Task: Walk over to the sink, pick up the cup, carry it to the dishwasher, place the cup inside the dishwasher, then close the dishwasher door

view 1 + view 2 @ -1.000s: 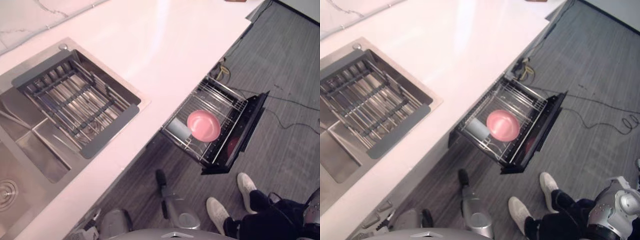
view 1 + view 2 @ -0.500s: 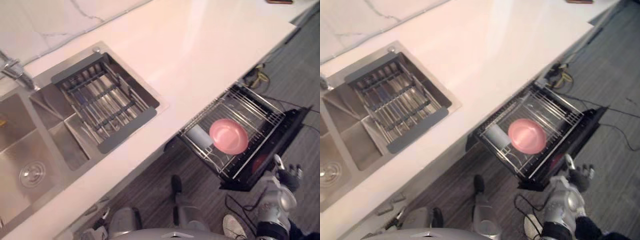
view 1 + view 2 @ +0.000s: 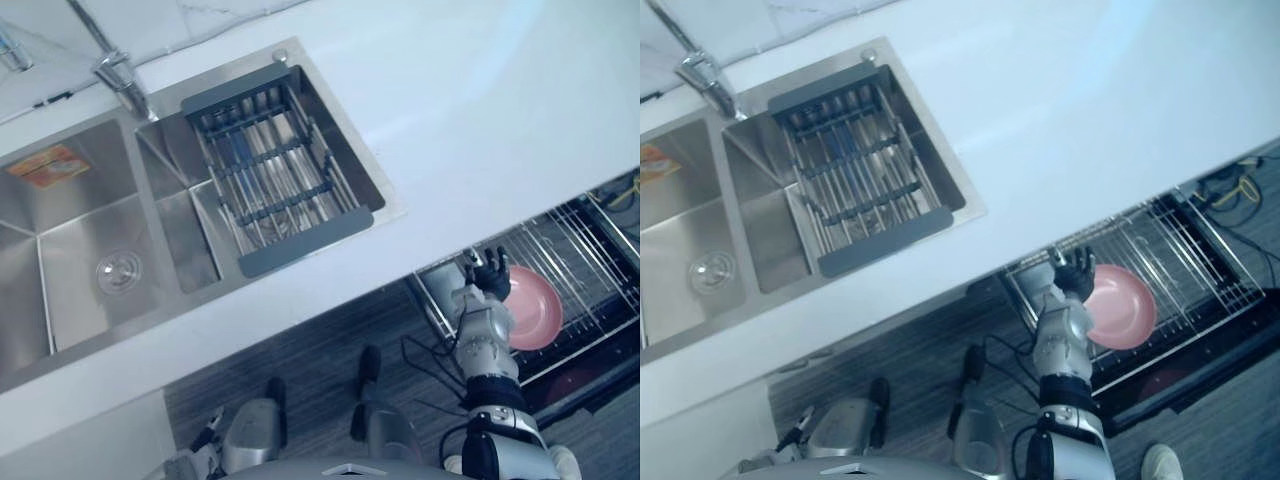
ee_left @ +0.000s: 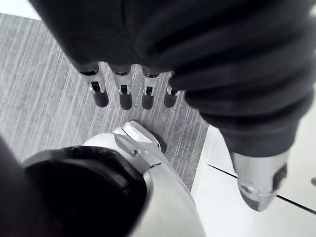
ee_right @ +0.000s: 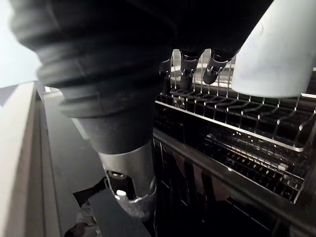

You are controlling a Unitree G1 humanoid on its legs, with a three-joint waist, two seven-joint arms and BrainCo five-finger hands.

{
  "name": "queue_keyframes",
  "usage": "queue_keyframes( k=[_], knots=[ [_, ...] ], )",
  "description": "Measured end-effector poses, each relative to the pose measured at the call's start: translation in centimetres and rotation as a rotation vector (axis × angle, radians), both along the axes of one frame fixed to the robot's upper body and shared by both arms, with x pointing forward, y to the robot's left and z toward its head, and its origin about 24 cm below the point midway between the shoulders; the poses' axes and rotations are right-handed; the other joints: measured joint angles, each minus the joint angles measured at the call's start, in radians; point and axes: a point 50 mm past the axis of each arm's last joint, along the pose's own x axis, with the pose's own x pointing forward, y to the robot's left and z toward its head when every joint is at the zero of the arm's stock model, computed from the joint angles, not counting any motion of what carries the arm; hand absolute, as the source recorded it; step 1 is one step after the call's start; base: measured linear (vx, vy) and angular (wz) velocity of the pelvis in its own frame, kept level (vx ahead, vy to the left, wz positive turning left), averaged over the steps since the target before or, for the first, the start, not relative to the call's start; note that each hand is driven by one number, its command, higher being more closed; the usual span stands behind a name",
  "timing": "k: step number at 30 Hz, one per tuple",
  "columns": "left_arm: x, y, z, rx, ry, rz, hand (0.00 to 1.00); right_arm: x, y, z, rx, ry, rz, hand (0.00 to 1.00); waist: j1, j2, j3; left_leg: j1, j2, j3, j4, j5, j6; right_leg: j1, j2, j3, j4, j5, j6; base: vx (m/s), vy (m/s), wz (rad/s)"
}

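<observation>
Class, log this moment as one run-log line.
right hand: open, above dishwasher rack by cup | cup: in rack, unheld | left hand: open, idle | rack: pulled out

left hand (image 4: 124, 96) | fingers relaxed (thumb apart) | above grey floor (image 4: 34, 98)

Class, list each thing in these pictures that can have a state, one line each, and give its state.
dishwasher: open, wire rack pulled out.
cup: in the dishwasher's rack, not held.
pink bowl: in the same rack, hollow side up.
sink rack: empty, set in the sink.
right hand: open, over the dishwasher's rack.
left hand: open, holding nothing.
</observation>
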Motion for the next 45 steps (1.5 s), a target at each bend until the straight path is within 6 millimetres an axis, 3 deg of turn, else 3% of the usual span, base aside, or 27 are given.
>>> queue_keyframes(
  k=[2,7,9,13,15,17,20,25,32,42,45],
  knots=[
    [0.0,0.0,0.0,-0.006,-0.006,0.003,0.00,-0.2,-0.8,-0.3,-0.004,0.048,-0.050,0.00,0.000,-0.003,0.002,0.001,-0.001,-0.008,-0.007,0.006,-0.001,0.000,-0.002,-0.009,0.003,-0.004,-0.001,-0.01,-0.007,0.23],
    [0.0,0.2,0.1,-0.012,-0.019,0.013,0.00,-2.1,-5.4,0.9,-0.140,0.164,-0.279,0.00,-0.010,-0.016,0.013,0.001,0.000,-0.016,-0.007,0.008,-0.001,0.000,-0.007,-0.021,0.027,-0.022,0.002,-0.01,0.012,0.07],
    [0.0,0.6,0.1,0.001,-0.020,0.011,0.00,-4.3,-8.8,1.9,-0.190,0.184,-0.422,0.00,-0.022,-0.032,0.023,0.003,0.000,-0.006,-0.005,0.007,-0.001,0.000,-0.010,-0.020,0.038,-0.029,0.004,0.00,0.008,0.02],
    [0.0,1.6,0.2,0.040,-0.010,0.011,0.00,-7.7,-12.9,3.3,-0.257,0.213,-0.590,0.00,-0.051,-0.070,0.044,0.011,0.007,0.028,0.003,-0.003,-0.001,-0.005,-0.003,0.004,0.044,-0.029,0.004,-0.01,0.011,-0.19],
    [0.0,2.0,0.3,0.064,0.003,0.014,0.00,-10.5,-15.4,4.3,-0.306,0.230,-0.692,0.00,-0.061,-0.086,0.049,0.012,0.011,0.051,0.016,-0.022,0.001,-0.014,0.004,0.028,0.051,-0.029,0.005,-0.01,0.014,-0.32],
    [-0.2,2.3,0.3,0.075,0.016,0.011,0.00,-12.4,-16.9,5.0,-0.331,0.240,-0.760,0.00,-0.075,-0.092,0.051,0.006,0.013,0.064,0.034,-0.034,0.003,-0.022,0.006,0.042,0.055,-0.029,0.005,0.00,0.023,-0.24],
    [-0.5,2.7,0.3,0.088,0.043,0.000,0.00,-14.8,-18.4,4.2,-0.308,0.293,-0.824,0.00,-0.098,-0.107,0.052,0.001,0.011,0.071,0.041,-0.042,0.005,-0.037,0.006,0.059,0.065,-0.029,0.005,0.00,0.013,-0.14],
    [-0.8,2.9,0.3,0.087,0.057,0.019,0.00,-16.7,-18.8,1.4,-0.207,0.361,-0.775,0.00,-0.112,-0.109,0.053,0.000,0.009,0.075,0.057,-0.051,0.009,-0.036,0.005,0.064,0.071,-0.029,0.005,-0.02,0.001,-0.04],
    [-0.7,2.9,0.3,0.079,0.049,0.057,0.00,-15.7,-15.4,-3.3,-0.053,0.395,-0.667,0.00,-0.098,-0.102,0.053,-0.021,0.011,0.070,0.089,-0.057,0.010,-0.038,0.002,0.060,0.076,-0.029,0.005,-0.05,-0.014,0.05],
    [0.3,1.6,0.2,0.052,0.034,0.061,0.00,-13.7,-10.7,-7.3,0.061,0.459,-0.532,0.00,-0.055,-0.038,0.059,-0.059,0.008,0.067,0.110,-0.061,0.014,-0.074,-0.009,0.055,0.102,-0.036,0.010,-0.02,-0.001,0.02],
    [0.5,1.4,0.2,0.048,0.034,0.061,0.00,-13.7,-9.8,-8.0,0.104,0.443,-0.520,0.00,-0.049,-0.030,0.063,-0.062,0.007,0.065,0.109,-0.061,0.014,-0.093,-0.013,0.054,0.136,-0.056,0.011,0.00,-0.005,0.02]
  ],
)
